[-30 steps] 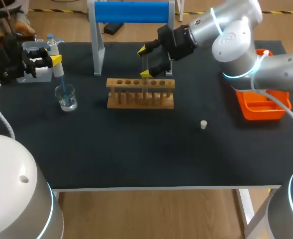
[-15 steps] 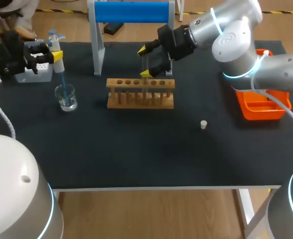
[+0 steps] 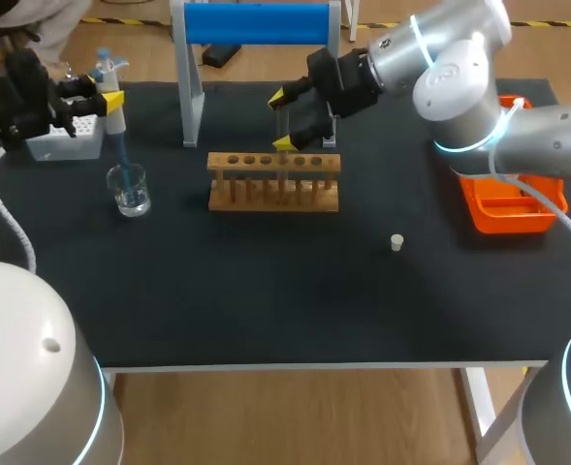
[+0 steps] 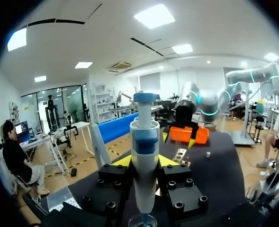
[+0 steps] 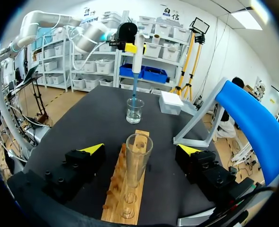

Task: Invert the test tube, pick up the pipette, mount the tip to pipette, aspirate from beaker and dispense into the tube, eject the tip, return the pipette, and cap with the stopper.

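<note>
Head view: the white, blue-capped pipette (image 3: 116,131) is held upright, clamped in the left gripper (image 3: 109,105), its blue tip (image 3: 122,165) dipped into the clear glass beaker (image 3: 130,189); the left arm is stretched in level at the table's far left corner; the right gripper (image 3: 282,120) is poised with fingers spread either side of the clear glass test tube (image 5: 138,161), which stands untouched in the wooden rack (image 3: 273,181).

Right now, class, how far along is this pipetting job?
Done: the tube stands open end up in the rack, and the left gripper holds the pipette with a blue tip mounted. In hand: that tip reaches into the beaker. Left: fill the tube, eject the tip, return the pipette, fit the loose stopper.
</note>
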`<state>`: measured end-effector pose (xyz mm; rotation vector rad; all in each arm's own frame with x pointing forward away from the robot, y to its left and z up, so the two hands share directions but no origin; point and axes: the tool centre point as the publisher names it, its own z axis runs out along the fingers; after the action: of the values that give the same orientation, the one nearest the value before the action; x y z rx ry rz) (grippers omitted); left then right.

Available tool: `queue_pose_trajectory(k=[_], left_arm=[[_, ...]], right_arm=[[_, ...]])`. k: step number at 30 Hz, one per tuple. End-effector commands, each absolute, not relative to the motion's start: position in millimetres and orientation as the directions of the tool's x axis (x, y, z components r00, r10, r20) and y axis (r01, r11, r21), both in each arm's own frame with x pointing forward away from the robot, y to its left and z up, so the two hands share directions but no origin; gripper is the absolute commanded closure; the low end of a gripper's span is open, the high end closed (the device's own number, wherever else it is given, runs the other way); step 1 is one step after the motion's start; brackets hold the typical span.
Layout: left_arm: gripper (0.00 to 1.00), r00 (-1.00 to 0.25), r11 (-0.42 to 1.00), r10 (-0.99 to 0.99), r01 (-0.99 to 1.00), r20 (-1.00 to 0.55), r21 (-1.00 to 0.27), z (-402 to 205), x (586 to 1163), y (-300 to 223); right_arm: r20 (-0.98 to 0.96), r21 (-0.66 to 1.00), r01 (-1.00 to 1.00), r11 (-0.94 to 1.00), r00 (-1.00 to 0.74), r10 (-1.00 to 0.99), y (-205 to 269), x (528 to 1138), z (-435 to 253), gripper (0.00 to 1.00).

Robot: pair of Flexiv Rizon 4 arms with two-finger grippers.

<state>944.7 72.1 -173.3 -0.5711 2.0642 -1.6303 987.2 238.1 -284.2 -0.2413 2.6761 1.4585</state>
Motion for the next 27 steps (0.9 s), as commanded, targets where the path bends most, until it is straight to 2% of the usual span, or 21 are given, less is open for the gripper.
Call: queue_pose_trajectory(k=[1, 3, 16, 27], left_arm=[[1.0, -0.802, 0.222, -0.589, -0.047, -0.096, -0.974, -166, 941, 72], [1.0, -0.8, 0.19, -0.596, -0.057, -0.069, -0.98, -163, 941, 73], [1.0, -0.787, 0.221, -0.611, -0.061, -0.09, -0.973, -139, 937, 71], [1.0, -0.788, 0.26, -0.602, -0.038, -0.131, -0.965, -83, 933, 40]], right_arm=[[-0.148, 0.826, -0.178, 0.536, -0.984, -0.099, 237, 987, -283, 0.0], [-0.148, 0.826, -0.178, 0.536, -0.984, -0.099, 237, 987, -283, 0.0], [-0.148, 0.826, -0.178, 0.536, -0.984, -0.099, 237, 987, -283, 0.0], [-0.148, 0.826, -0.178, 0.536, -0.984, -0.099, 237, 987, -283, 0.0]])
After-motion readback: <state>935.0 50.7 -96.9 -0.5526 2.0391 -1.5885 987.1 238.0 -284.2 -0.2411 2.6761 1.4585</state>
